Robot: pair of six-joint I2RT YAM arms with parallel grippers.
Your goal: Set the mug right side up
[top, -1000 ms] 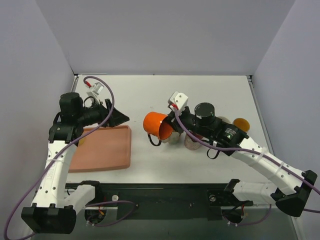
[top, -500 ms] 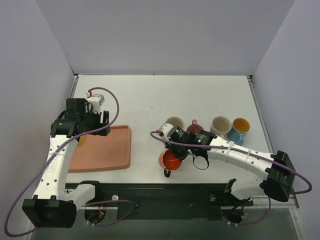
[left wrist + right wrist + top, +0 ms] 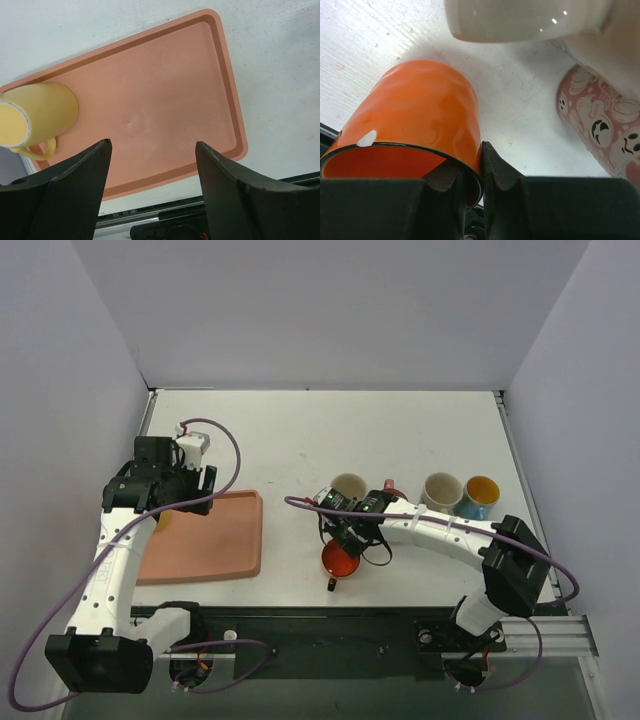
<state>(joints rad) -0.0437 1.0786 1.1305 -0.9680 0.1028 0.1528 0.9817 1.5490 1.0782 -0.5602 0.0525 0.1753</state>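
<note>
Pinching the orange mug (image 3: 420,110) by its rim, my right gripper (image 3: 481,150) could let it twist loose and knock the ghost-print mug (image 3: 600,130)

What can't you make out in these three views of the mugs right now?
Top view: yellow mug almost wholly under the left arm.
Top view: ghost-print mug mostly covered by the right arm.
Right wrist view: orange mug handle out of sight; its rim partly behind the fingers.
Right wrist view: cream mug cut off by the top edge.
</note>
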